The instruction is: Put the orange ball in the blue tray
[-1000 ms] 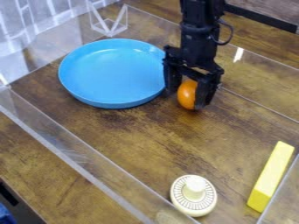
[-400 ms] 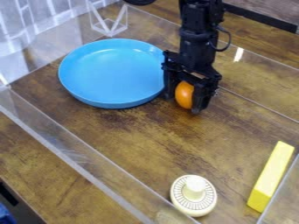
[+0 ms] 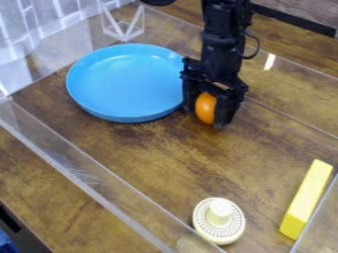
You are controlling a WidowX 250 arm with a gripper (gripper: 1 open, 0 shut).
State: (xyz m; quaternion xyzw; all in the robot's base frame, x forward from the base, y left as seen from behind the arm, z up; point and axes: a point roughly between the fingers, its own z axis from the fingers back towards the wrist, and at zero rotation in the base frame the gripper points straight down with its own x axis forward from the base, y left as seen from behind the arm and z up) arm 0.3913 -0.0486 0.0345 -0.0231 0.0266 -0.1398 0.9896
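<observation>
The orange ball [image 3: 207,106] sits between the fingers of my black gripper [image 3: 209,109], just right of the blue tray [image 3: 122,83]. The jaws stand on both sides of the ball and look closed on it. The ball is close above the wooden table, right at the tray's right rim. The tray is a large round bright-blue dish and holds nothing. The arm comes down from the top of the view.
A yellow rectangular block [image 3: 306,201] lies at the right front. A cream ridged disc [image 3: 219,219] lies at the front. A clear plastic wall [image 3: 79,163] runs along the left and front of the table.
The gripper with the ball has shifted slightly left toward the tray's rim. Nothing else moved.
</observation>
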